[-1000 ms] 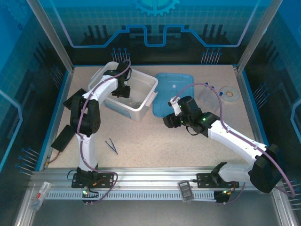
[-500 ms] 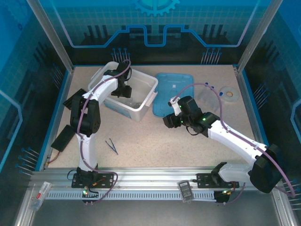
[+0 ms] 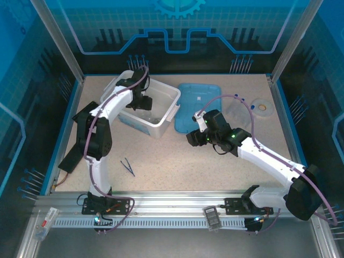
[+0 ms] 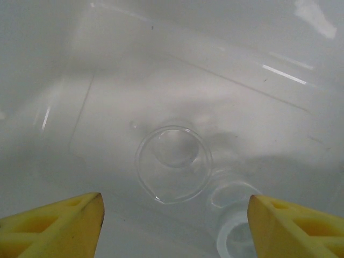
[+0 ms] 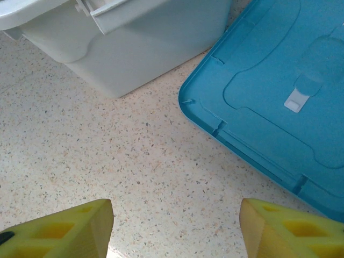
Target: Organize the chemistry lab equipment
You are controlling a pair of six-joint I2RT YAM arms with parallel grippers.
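Observation:
My left gripper (image 4: 174, 234) is open inside the white bin (image 3: 161, 124), with nothing between its yellow fingers (image 4: 75, 220). Just beyond the fingertips a small clear glass beaker (image 4: 173, 161) rests on the bin floor. A second clear glass piece (image 4: 234, 217) lies beside it, close to the right finger. From above, the left gripper (image 3: 142, 102) reaches down into the bin. My right gripper (image 3: 192, 138) hangs open over bare table (image 5: 161, 177), just in front of the blue lid. Thin blue tweezers (image 3: 128, 166) lie on the table at the front left.
A blue lid (image 3: 196, 107) lies flat right of the bin; its corner (image 5: 279, 91) and the bin's outer wall (image 5: 145, 48) are ahead of my right gripper. A white tape ring (image 3: 262, 106) sits at the back right. A black strip (image 3: 72, 156) lies by the left edge.
My left arm's elbow has shifted slightly to the left while its gripper stays in the bin. The right arm has not moved.

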